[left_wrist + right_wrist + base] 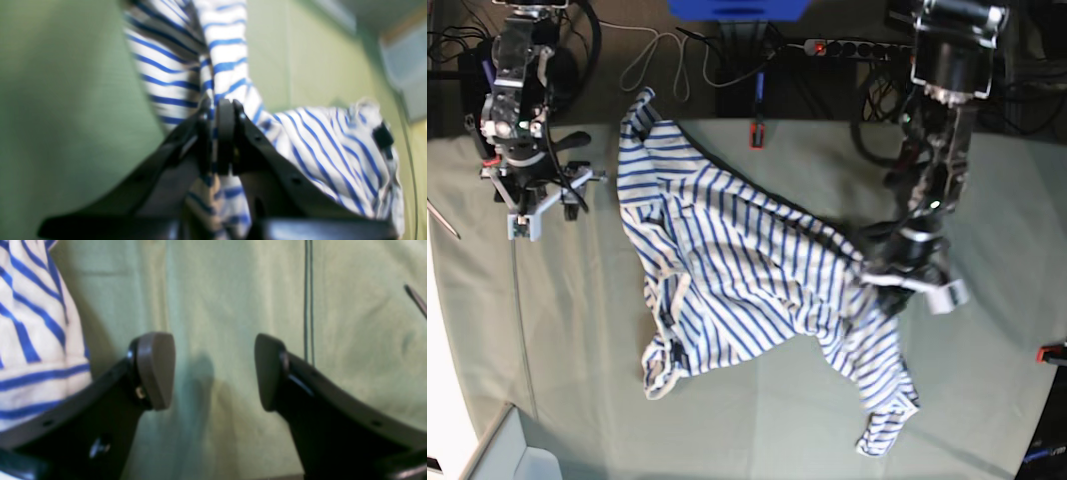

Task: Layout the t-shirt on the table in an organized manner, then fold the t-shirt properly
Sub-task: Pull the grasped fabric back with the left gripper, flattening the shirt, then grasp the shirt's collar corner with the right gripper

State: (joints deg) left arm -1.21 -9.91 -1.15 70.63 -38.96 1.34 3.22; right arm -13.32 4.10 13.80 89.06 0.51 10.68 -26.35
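2 arms, 1 busy: my left gripper pinches a bunched fold of the t-shirt, which sprawls crumpled mid-table. My right gripper hangs spread, holding nothing. Best bet: pull outward slowly, keeping fabric low so it flattens.

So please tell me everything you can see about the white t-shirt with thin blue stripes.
The white t-shirt with thin blue stripes is soft fabric, spread crumpled and diagonal across the pale grey-green cloth table, not yet flat. A small dark label shows at its bunched collar. The left gripper is shut on a pinched ridge of its fabric. The open right gripper stands beside its edge, holding nothing.
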